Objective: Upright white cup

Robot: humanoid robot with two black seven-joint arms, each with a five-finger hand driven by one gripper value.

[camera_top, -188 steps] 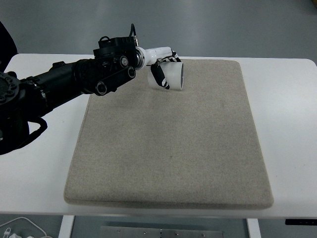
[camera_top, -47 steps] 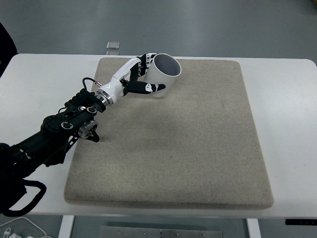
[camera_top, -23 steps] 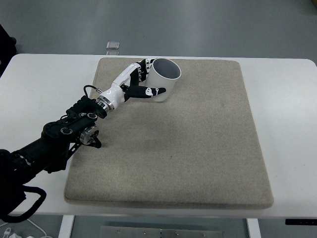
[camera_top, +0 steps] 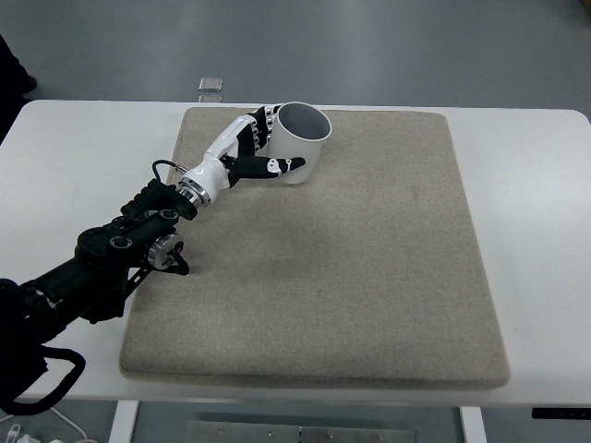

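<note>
My left arm [camera_top: 111, 249] lies slantwise over the worktop's [camera_top: 526, 185] left part, barring passage there. The white cup [camera_top: 302, 140] stands near the far edge, with my left hand [camera_top: 249, 152] against its left side. The beige mat [camera_top: 351, 268] lies bare toward the right edge and the near edge.

Beige mat [camera_top: 323, 277] on white table [camera_top: 74, 157].

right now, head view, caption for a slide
Left hand grips the upright white cup at the beige mat's far edge.
</note>
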